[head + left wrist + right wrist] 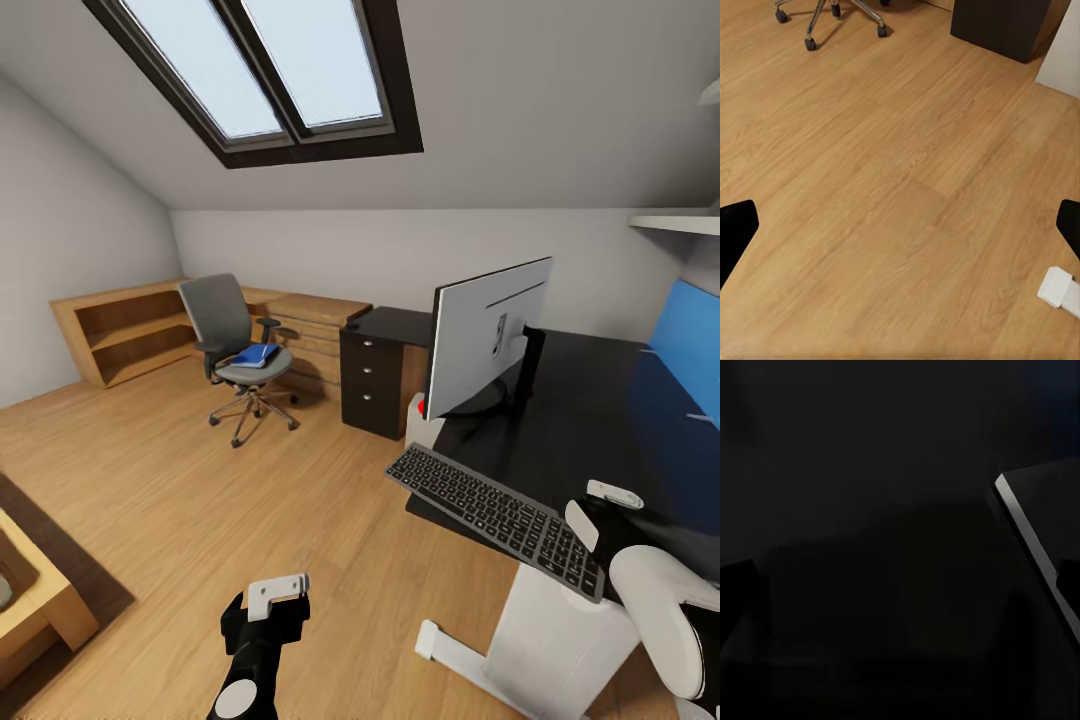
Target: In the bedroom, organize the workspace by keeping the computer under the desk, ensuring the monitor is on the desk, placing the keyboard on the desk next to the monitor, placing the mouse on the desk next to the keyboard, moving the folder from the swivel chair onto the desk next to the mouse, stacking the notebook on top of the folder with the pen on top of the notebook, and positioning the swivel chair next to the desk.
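From the head camera, the black desk (600,420) fills the right side of the room. The monitor (487,338) stands on it, its grey back turned toward the camera. The keyboard (497,505) lies at the desk's near-left corner, slanted, with its near-right end near the right gripper (598,508) — the hand is open and does not hold the board. Under the desk's left edge a white computer (422,418) case with a red spot peeks out just beside a dark drawer cabinet (372,375).

Farther left, well apart from the desk, the grey swivel chair (238,350) stands on the wooden floor (200,500), and the blue folder (256,355) lies on its seat. Behind the chair a low wooden shelf (125,335) runs along the far wall. The left gripper (277,592) hangs low over the floor, at the near middle.

In the left wrist camera, the two dark fingertips (735,229) sit wide apart with nothing between them — the hand is released. Beyond them lie bare planks, the chair's casters (810,43) and the cabinet's dark base (1001,26).

The right wrist camera is nearly all dark; a thin pale edge (1031,544) crosses it diagonally, and I cannot tell what it belongs to.
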